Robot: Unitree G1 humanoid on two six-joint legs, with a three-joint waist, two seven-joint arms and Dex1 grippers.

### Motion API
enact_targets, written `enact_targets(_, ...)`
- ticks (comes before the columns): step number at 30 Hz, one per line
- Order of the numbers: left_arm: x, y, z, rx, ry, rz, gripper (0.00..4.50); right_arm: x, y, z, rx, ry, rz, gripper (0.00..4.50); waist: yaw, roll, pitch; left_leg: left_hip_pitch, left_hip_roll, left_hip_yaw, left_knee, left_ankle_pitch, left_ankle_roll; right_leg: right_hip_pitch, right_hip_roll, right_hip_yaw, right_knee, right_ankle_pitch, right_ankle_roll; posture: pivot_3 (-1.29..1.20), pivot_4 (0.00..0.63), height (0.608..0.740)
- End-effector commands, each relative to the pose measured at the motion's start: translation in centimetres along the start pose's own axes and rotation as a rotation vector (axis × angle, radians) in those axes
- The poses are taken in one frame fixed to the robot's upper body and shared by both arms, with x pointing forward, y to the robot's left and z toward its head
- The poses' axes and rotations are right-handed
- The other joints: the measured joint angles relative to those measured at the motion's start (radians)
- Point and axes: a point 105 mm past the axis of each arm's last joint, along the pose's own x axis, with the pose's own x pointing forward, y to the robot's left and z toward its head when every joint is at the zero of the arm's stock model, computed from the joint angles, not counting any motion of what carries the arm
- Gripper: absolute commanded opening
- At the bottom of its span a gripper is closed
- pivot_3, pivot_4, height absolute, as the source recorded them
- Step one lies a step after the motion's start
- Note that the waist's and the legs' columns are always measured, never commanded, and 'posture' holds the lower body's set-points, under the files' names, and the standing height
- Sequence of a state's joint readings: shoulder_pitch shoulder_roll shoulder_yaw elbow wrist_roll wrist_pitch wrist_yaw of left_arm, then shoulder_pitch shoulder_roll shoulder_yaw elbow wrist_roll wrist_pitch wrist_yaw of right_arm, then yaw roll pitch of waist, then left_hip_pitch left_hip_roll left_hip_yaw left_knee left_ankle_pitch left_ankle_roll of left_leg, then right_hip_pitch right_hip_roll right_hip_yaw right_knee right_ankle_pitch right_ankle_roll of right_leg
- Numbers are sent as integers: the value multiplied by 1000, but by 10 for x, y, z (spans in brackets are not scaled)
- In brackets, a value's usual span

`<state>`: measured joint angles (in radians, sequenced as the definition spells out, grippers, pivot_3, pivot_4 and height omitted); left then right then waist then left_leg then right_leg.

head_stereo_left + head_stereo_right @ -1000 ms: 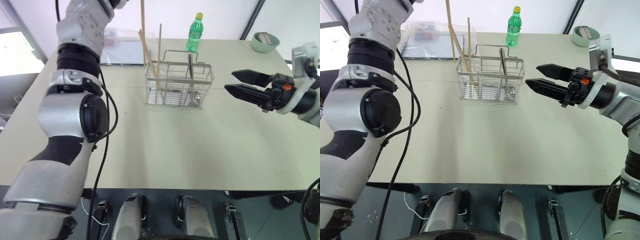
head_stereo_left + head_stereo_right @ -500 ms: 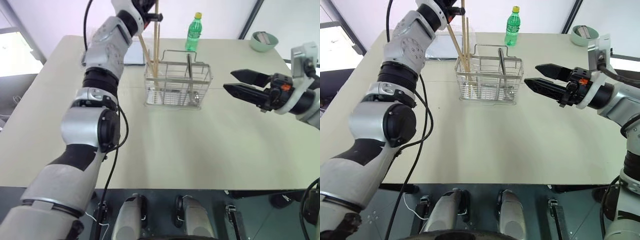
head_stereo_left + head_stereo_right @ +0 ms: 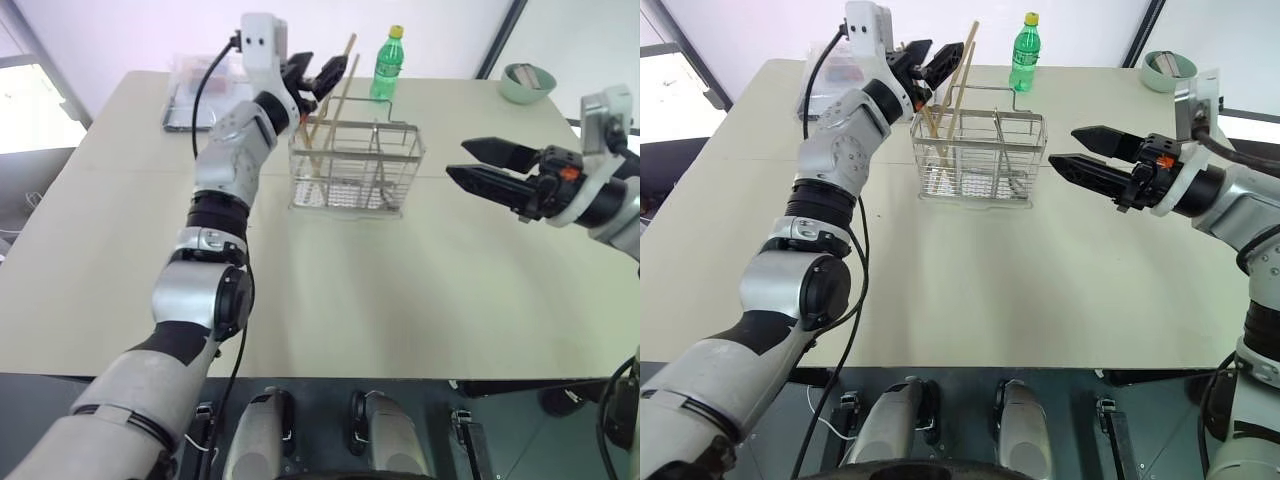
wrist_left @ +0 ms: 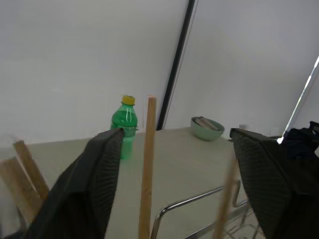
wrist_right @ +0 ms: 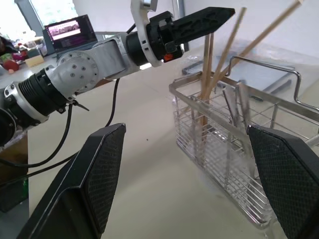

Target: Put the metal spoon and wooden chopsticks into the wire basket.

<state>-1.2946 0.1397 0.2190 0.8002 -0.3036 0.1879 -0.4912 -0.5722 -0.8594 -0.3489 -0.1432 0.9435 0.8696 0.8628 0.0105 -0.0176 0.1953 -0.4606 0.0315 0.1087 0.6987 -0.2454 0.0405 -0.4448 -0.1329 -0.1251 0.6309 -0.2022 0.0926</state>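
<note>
Silvery wire catches our eye first: the wire basket (image 3: 980, 155) stands upright on the pale surface (image 3: 970, 290), its thin grid sides see-through, a wire loop handle arching over the top. Inside it we can already make out the wooden chopsticks (image 3: 950, 100), pale tan and straight, leaning at different angles in the compartment nearest the left arm, their tips poking well above the rim. And the metal spoon (image 5: 244, 107)? From the right wrist view we see slim shiny shafts standing in a middle compartment (we take one for the spoon's handle, though the bowl is hard to pick out through the mesh).

Up above the basket's left end, the left claw (image 3: 936, 60) hangs with its two black fingers spread wide, and the sticks stand in the gap between them, touching neither as far as we can judge. From its own wrist view one chopstick rises free between the ribbed black pads. So we'd say that stick is let go and resting in the basket.

Over on the other side, the right claw (image 3: 1090, 152) is held level, fingers wide apart and nothing in them, pointing toward the basket but well apart from it.

No loose cutlery lies on the bare matte surface that we can find; a green plastic bottle (image 3: 1026, 40) and a pale green bowl (image 3: 1168, 70) sit behind. By our reckoning the job looks all but done.
</note>
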Motion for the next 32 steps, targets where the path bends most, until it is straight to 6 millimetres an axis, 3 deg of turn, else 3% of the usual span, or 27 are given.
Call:
enact_targets(1, -3, 7, 45, 73, -110, 17, 4443, 1, -3, 14, -42, -44, -1, 4009, 0, 0, 0, 0, 0, 0, 0, 0, 0, 0, 0, 0, 0, 0, 0, 0, 150, 707)
enact_targets(5, -9, 17, 65, 112, -142, 47, 4443, 4, -5, 15, -45, -46, 6, 4009, 4, 0, 0, 0, 0, 0, 0, 0, 0, 0, 0, 0, 0, 0, 0, 0, 150, 707)
enact_targets(13, -29, 8, 93, 160, -97, -35, 4443, 3, -11, 12, -71, -10, 6, 4009, 1, 0, 0, 0, 0, 0, 0, 1, -2, 0, 0, 0, 0, 0, 0, 0, 150, 707)
enact_targets(19, -93, 15, 104, 421, 161, -217, 4443, -14, -24, 11, -136, 80, -13, 4009, -21, 3, 0, 0, 0, 1, -1, 2, -3, -1, 1, 1, 1, 0, 0, 0, 150, 707)
enact_targets(25, -162, 27, 89, 570, 440, -320, 4443, -28, -37, 1, -159, 179, -1, 4009, -22, 4, 0, 1, 0, 1, -1, 1, -3, -1, 0, 1, 0, 0, 0, 0, 150, 707)
enact_targets(29, -182, 27, 82, 577, 521, -338, 4443, -25, -40, -3, -171, 198, 24, 4009, -15, 4, 0, 0, 0, 0, -1, 1, -4, -1, 0, 1, 0, -1, 0, 0, 150, 707)
enact_targets(32, -187, 26, 82, 570, 528, -329, 4443, -23, -41, -4, -170, 193, 33, 4009, -16, 4, 0, 0, 0, 0, -1, 1, -4, -1, 0, 1, -1, -1, 0, 0, 150, 707)
